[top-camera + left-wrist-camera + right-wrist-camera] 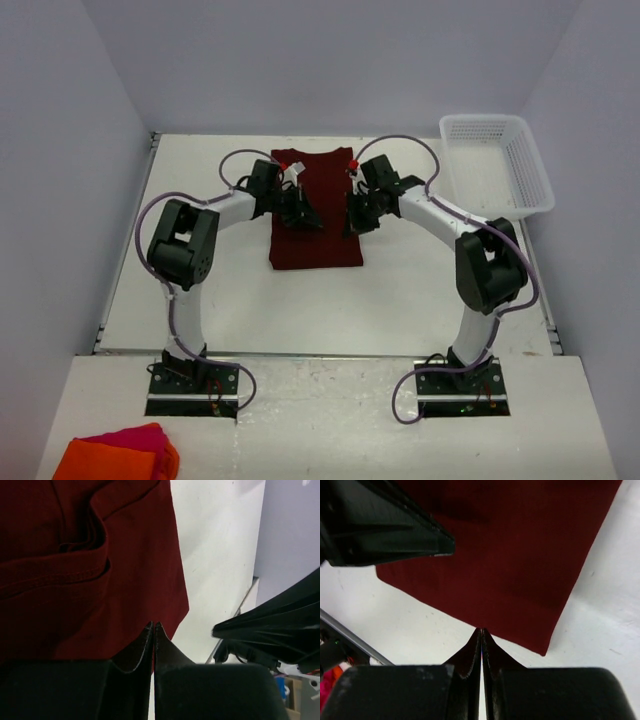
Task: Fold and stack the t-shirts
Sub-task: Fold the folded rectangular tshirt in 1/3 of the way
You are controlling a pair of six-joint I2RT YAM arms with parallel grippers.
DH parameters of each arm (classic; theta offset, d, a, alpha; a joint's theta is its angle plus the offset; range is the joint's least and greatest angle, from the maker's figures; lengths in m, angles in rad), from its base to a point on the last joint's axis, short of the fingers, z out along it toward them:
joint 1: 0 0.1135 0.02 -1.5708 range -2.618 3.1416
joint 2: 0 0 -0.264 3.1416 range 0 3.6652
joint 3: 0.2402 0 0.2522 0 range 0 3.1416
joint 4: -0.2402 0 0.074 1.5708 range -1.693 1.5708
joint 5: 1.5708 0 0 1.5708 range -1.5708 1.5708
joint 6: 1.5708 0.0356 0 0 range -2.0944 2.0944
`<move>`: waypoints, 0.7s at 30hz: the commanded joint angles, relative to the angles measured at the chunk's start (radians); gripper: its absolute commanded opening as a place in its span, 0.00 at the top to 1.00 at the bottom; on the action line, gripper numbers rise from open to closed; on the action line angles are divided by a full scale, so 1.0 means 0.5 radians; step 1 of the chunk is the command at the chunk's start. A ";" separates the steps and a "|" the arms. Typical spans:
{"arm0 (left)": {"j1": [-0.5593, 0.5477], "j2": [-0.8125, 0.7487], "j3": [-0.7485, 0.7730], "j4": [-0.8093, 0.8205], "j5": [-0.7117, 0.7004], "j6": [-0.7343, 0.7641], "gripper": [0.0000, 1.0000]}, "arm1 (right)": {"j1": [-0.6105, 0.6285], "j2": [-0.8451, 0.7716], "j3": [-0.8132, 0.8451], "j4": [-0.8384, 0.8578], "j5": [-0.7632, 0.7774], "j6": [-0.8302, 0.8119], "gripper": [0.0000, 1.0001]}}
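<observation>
The left gripper [153,625] is keeping its jaws pressed tight together, tip against tip, with no cloth showing between them. In the left wrist view the tips are sitting over an edge of the dark maroon t-shirt [75,580], close to one of its corners. Whether they are touching the fabric cannot be told.

The right gripper [481,630] is likewise holding its jaws fully closed and is gripping nothing. Its tips are pointing at the shirt's edge from just outside it, over the bare white counter [420,290].

The t-shirt is lying on the counter as a folded rectangle, midway across and toward the far side, between the two grippers. A sleeve hem and a few soft creases are showing near the left gripper, while the part near the right one is lying smooth. Both arms are reaching inward over it from either side.

A white mesh basket [530,185] is standing at the far right corner, well apart from the shirt. Orange and pink cloths [120,455] are lying at the near left, beside the left arm's base.
</observation>
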 commanded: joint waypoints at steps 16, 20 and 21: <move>-0.015 0.532 0.515 0.284 0.251 -0.143 1.00 | 0.066 0.121 -0.368 0.207 0.017 0.126 1.00; -0.019 0.594 0.570 0.262 0.242 -0.134 1.00 | 0.072 0.136 -0.392 0.216 0.051 0.154 1.00; -0.019 0.609 0.586 0.256 0.235 -0.131 1.00 | 0.069 0.137 -0.395 0.216 0.057 0.181 1.00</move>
